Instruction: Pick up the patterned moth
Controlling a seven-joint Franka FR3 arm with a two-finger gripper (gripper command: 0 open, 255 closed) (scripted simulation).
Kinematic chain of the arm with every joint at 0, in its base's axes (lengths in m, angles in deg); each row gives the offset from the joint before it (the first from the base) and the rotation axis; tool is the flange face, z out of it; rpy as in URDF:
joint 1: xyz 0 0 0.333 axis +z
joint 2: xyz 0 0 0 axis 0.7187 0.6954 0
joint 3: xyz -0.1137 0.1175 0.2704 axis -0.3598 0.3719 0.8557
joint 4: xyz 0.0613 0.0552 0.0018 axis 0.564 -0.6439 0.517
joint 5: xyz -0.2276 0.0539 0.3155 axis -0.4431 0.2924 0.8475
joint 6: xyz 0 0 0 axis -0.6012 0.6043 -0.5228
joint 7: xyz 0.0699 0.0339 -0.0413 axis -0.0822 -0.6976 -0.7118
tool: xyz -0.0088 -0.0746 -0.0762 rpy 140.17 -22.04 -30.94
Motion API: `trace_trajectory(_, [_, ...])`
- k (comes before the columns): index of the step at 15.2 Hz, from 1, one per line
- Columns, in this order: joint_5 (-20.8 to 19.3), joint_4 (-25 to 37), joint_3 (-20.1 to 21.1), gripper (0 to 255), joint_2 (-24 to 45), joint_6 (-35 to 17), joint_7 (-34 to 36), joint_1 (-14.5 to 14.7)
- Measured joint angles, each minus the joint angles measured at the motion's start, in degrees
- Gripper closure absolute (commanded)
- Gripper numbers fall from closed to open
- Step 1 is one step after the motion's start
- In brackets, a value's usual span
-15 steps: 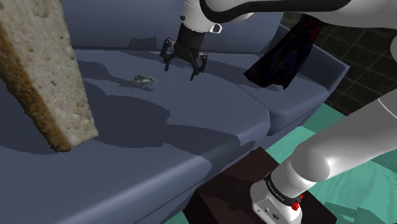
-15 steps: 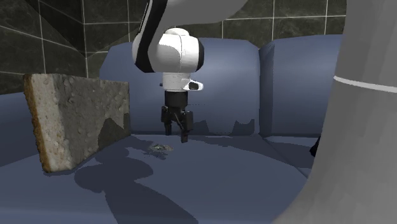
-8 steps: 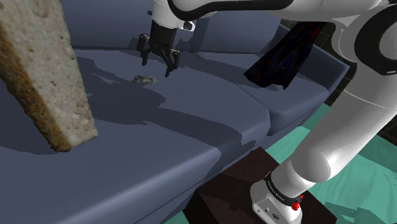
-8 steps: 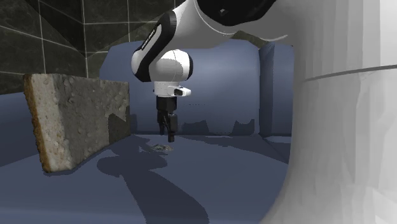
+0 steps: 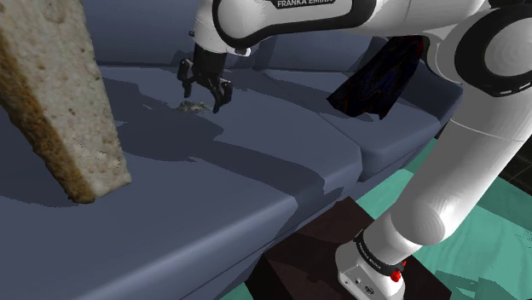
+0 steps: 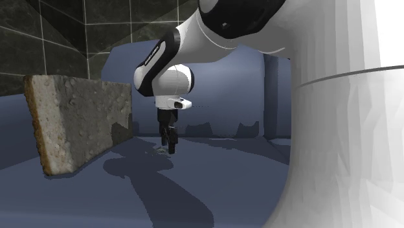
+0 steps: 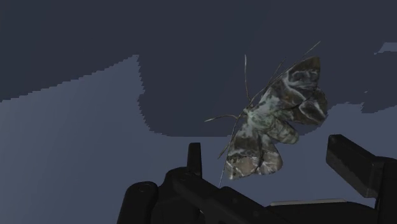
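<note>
Wrist view is showing the patterned moth (image 7: 273, 124) lying flat on the blue sofa seat (image 7: 76, 146), directly beneath the gripper (image 7: 268, 153), which is standing wide open astride it, wingspan running oblique to the closing line.

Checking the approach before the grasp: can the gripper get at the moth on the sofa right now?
Probably yes. The open gripper hangs just above the moth on the sofa seat, a finger to each side of it, with nothing in between.

blue sofa (image 5: 256, 170) | big bread slice (image 5: 51, 94) | dark cloth (image 5: 379, 85) | teal floor (image 5: 488, 256)
</note>
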Motion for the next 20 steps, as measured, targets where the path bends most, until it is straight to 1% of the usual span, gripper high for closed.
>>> trace_trajectory(1, [0.0, -0.6, 0.0, 0, 0.0, -0.5, 0.0, 0.0])
trace_trajectory(2, [0.0, -0.8, 0.0, 255, 0.0, -0.8, 0.0, -0.1])
trace_trajectory(12, [0.0, -0.9, 0.0, 255, -0.1, -0.9, 0.0, -0.1])
trace_trajectory(20, [0.9, 3.2, 0.2, 255, -1.1, 4.0, -0.7, -0.2])
